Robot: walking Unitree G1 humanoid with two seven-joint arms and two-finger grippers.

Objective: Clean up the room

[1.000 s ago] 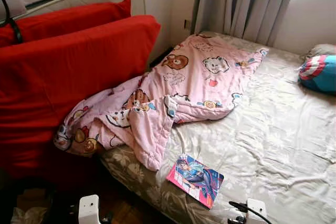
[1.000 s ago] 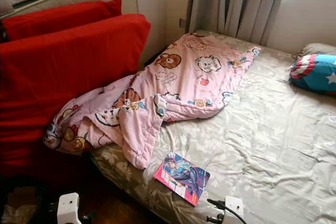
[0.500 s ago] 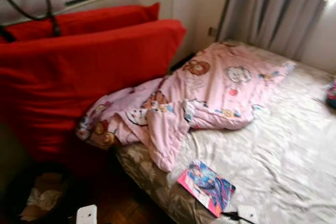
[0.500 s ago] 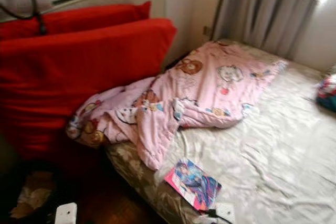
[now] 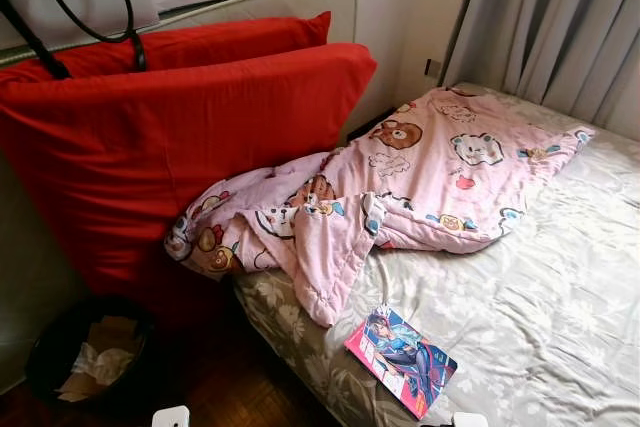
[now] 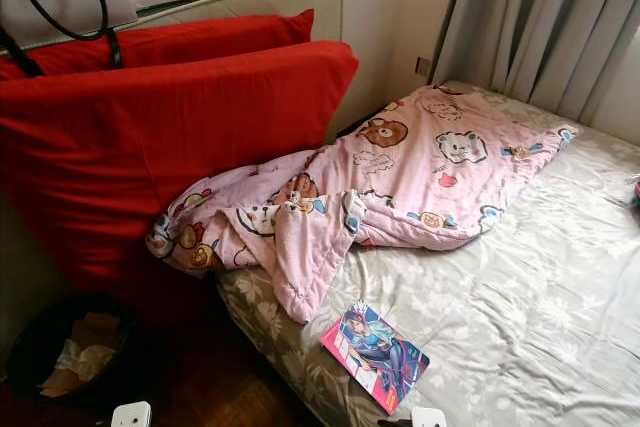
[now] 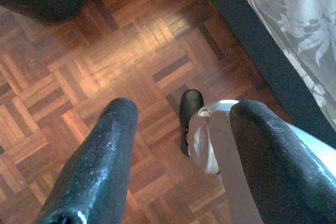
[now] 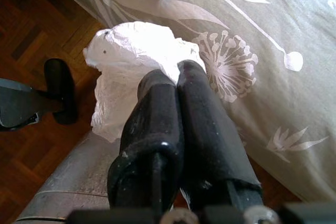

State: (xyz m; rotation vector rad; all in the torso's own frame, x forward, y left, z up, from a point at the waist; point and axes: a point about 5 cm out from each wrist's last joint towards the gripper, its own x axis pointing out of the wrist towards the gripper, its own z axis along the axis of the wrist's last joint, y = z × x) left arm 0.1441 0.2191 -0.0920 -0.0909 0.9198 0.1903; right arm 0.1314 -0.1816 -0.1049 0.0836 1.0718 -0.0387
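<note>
Crumpled white tissue (image 8: 137, 56) sits pinched between the pressed-together fingers of the right gripper (image 8: 170, 85), low at the bed's (image 5: 560, 287) near corner. Its likely home, the black bin (image 5: 90, 347) with paper in it, lies across the floor toward the robot's left, nearer the spread, empty left gripper (image 7: 181, 129).

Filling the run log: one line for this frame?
right tool: shut on crumpled tissue | left tool: open, idle over floor | bin: beside bed, holds paper
</note>
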